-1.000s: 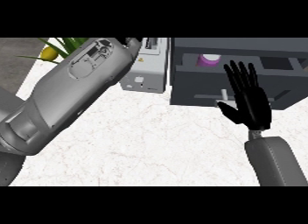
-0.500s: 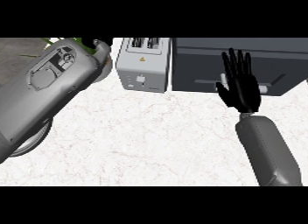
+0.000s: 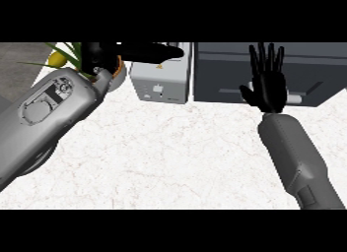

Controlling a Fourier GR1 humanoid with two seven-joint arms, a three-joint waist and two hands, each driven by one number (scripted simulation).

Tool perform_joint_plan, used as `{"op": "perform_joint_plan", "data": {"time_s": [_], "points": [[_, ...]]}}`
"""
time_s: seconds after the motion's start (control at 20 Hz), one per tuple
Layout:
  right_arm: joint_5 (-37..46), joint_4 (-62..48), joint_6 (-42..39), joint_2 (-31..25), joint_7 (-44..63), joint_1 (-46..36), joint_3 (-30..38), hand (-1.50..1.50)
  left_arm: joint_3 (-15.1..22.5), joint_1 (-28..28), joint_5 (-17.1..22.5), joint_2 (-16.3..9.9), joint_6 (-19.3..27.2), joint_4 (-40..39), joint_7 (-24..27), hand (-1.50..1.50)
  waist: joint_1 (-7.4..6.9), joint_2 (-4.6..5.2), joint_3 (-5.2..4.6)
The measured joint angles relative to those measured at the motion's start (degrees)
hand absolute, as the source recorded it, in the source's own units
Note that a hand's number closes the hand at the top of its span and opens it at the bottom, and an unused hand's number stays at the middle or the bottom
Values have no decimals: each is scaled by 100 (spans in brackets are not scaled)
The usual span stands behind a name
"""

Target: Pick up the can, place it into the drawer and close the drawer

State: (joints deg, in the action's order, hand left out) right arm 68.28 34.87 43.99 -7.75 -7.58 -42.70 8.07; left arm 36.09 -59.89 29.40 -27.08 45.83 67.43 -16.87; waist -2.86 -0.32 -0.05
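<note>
Drawer [image 3: 278, 74] now shut | right robot hand [image 3: 267, 86] flat, fingers straight, against it | left robot hand [image 3: 144, 51] open, empty

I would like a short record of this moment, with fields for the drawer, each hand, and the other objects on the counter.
drawer: dark grey drawer unit at the back right, front flush, looks closed
can: not visible
right hand: right hand open, fingers straight, flat against the drawer front
left hand: left hand at the back left, above the toaster; finger state unclear
toaster: white toaster left of the drawer unit
plant: green leaves with a yellow fruit at the back left corner
counter: white marble counter
</note>
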Motion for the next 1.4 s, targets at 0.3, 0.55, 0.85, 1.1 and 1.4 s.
{"op": "perform_joint_plan", "data": {"time_s": [0.3, 0.55, 0.85, 1.1, 1.4], "points": [[68, -654, 227, -164, 217, -665, 178, -150, -27, 356, -107, -148, -42, 418, 5, -150, -48, 21, -4], [76, -1314, -20, -360, 220, -1334, 299, -150, -93, 709, -151, -294, -153, 729, 80, -150, -147, 112, 1], [99, -1847, -99, -458, 215, -1762, 404, -150, -148, 1018, -249, -284, -160, 885, 205, -150, -144, 167, 11], [-68, -2044, -153, -495, -168, -1880, 565, -150, -227, 1164, -284, -356, -224, 1065, 211, -150, -141, 177, 10], [-652, -1992, -368, -431, -860, -1969, 1059, -150, -293, 1402, -291, -374, -303, 1162, 334, -150, -82, 201, 28]]}}
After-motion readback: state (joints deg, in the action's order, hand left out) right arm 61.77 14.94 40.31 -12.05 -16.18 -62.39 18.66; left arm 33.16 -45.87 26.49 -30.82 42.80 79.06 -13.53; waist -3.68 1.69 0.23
